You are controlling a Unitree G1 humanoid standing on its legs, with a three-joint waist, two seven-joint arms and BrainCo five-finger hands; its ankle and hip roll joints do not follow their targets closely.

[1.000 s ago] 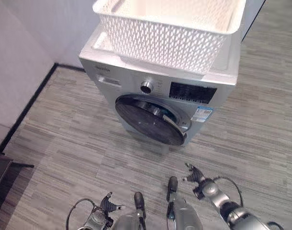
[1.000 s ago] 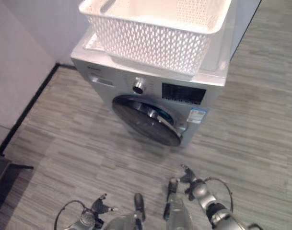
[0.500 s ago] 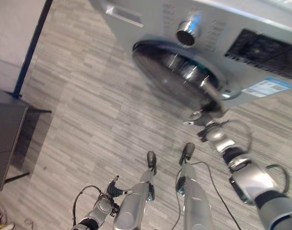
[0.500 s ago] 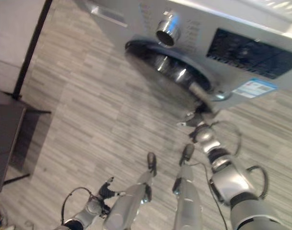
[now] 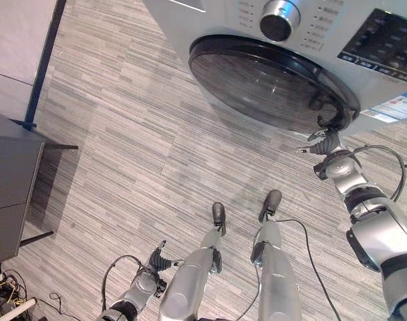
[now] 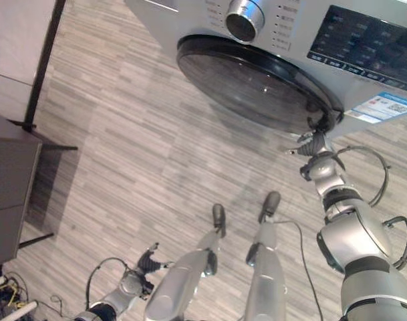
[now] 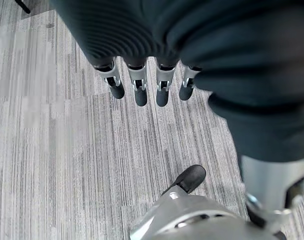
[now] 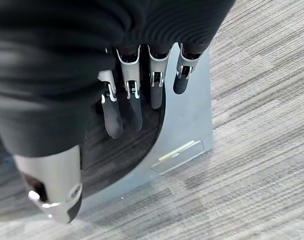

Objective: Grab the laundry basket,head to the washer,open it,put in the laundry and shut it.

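Reaching at the washer's [image 5: 337, 40] round dark door [image 5: 270, 83], right hand [image 5: 327, 142] sits at the door's right edge, fingers [image 8: 133, 102] extended and relaxed, holding nothing; placed there, likely, from pushing the door shut. Door shut. Left hand [image 5: 155, 262] hangs low over the wood-grain floor [image 5: 123, 154], fingers straight, idle. Dark cabinet [image 5: 9, 194] stands well apart at left.

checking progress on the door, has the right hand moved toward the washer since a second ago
Yes. The right hand has come forward and down to the right edge of the washer door, its fingers straight.
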